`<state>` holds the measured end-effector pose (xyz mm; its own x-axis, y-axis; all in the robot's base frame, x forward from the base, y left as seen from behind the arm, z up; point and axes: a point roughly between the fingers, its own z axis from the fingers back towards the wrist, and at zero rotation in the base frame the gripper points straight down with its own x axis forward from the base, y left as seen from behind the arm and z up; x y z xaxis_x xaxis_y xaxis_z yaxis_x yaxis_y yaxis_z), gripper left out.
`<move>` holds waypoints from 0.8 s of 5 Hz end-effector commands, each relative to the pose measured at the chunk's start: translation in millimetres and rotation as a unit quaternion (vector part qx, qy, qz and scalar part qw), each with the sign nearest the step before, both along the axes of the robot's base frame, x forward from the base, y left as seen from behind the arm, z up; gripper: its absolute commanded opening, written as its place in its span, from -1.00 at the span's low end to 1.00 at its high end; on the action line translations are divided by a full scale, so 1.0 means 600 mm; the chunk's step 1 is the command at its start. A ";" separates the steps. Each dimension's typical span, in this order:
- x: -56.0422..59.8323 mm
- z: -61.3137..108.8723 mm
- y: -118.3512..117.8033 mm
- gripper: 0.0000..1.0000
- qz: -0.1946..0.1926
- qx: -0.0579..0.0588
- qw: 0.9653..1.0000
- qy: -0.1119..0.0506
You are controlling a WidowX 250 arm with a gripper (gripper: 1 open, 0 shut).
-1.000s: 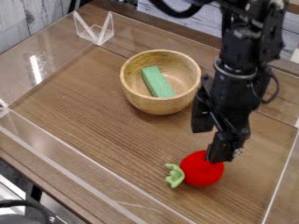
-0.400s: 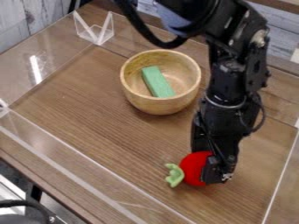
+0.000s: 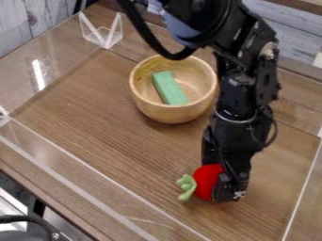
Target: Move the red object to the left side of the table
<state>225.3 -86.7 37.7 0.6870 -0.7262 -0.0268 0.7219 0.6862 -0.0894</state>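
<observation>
The red object [image 3: 209, 181] is a small rounded toy fruit with a green leafy end [image 3: 189, 187]. It lies on the brown wood-grain table [image 3: 101, 122] near the front right. My black gripper [image 3: 221, 183] has come down over it from above, its jaws open and standing around the fruit's right part. The fingers hide much of the fruit, and I cannot tell whether they touch it.
A wooden bowl [image 3: 175, 87] with a flat green block [image 3: 167, 87] in it sits behind the gripper at the table's middle. Low clear acrylic walls [image 3: 75, 155] edge the table. A clear folded stand [image 3: 101, 29] sits at the back left.
The arm has lowered and swung slightly left, bringing the open gripper down from just above the red fruit to around it. The fruit has stayed in place.
</observation>
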 end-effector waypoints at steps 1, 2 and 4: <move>0.004 0.007 0.000 1.00 0.002 -0.004 1.000 -0.011; 0.004 0.008 0.000 1.00 0.004 -0.003 1.000 -0.011; 0.005 0.008 -0.001 1.00 0.006 0.000 1.000 -0.011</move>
<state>225.1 -86.4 37.4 0.6981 -0.7154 -0.0303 0.7112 0.6977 -0.0857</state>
